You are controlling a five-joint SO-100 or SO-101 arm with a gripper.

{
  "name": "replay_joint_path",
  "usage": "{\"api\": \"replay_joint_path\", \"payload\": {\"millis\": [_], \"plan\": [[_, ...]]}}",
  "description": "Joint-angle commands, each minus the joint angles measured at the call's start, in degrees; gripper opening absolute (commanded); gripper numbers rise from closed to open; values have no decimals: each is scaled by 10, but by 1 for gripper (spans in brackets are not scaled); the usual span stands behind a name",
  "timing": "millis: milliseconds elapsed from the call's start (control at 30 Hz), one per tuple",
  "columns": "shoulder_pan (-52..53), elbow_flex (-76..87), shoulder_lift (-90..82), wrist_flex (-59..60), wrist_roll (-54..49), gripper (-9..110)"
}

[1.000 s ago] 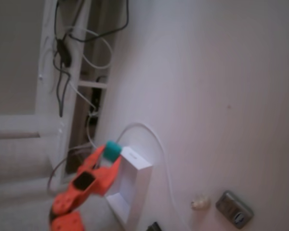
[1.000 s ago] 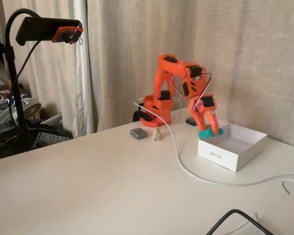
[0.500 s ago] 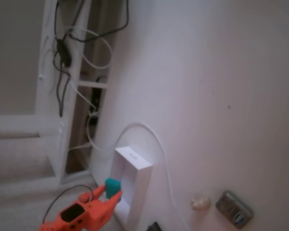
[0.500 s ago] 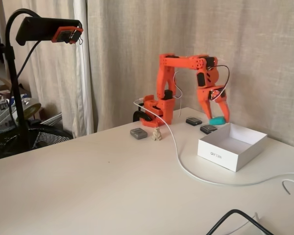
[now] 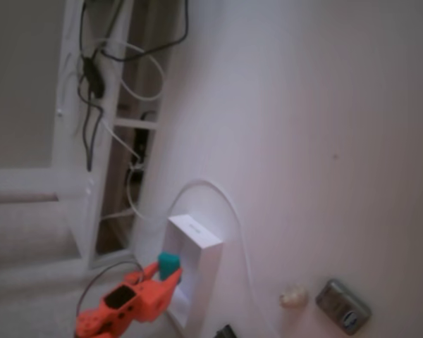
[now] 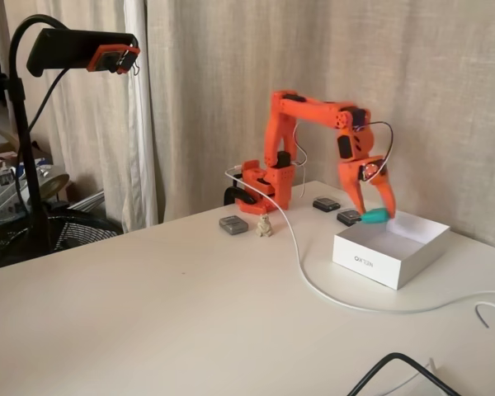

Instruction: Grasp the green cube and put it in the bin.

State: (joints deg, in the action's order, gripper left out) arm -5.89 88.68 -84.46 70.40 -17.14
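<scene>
Arm holding the block over the box.
The gripper point(image 6: 376, 213) is clamping the green cube point(image 6: 374, 216) between its fingertips, above the bin point(image 6: 379, 264).

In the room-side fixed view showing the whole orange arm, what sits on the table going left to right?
Grey gadget → small cream lump → orange arm base → flat dark item → pincer holding the green cube → white bin.
</scene>
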Motion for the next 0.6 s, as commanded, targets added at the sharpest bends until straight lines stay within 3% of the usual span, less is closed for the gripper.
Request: {"api": "replay_joint_path", "payload": {"millis": [0, 300, 433, 567], "plan": [[-3, -8, 18, -34, -4, -8], [-9, 3, 24, -51, -4, -8], [-6, 25, 23, -52, 0, 10], [-4, 39, 21, -61, 0, 13]]}}
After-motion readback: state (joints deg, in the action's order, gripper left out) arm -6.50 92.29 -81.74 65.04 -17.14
